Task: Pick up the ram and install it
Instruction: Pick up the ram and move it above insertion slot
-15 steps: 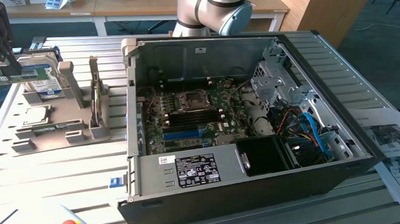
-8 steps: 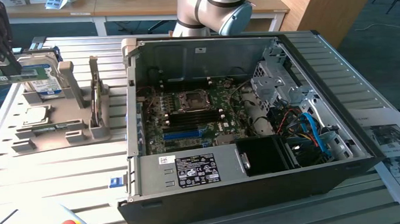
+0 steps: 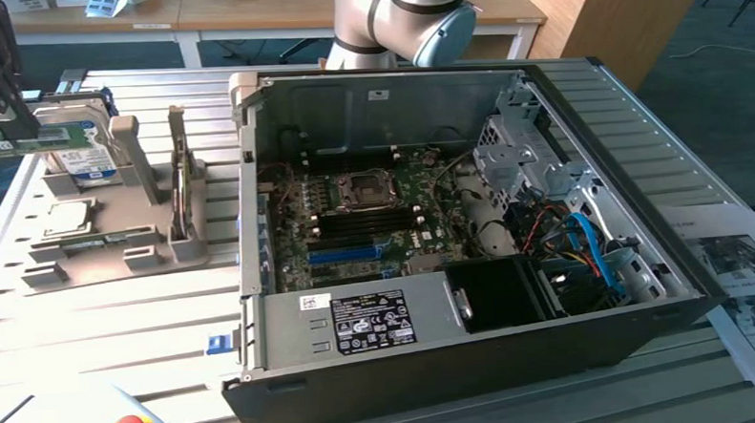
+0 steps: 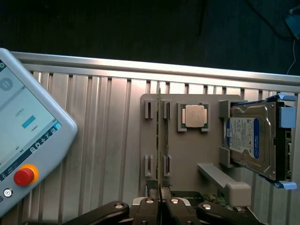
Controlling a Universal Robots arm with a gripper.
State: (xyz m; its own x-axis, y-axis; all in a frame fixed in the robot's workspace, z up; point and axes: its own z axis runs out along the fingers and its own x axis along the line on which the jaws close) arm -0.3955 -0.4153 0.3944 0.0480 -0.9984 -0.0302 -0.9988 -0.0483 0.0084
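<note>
Slatted alu table: gripper clamped on ram, seen edge-on, chips hidden.

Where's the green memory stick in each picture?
Exterior view: the memory stick is at the exterior view's far left, close beside the hard drive.
Wrist view: the memory stick is edge-on, a thin strip sticking out from the gripper, beside the square chip.
Shared landmark: the hard drive with its blue-white label.
</note>
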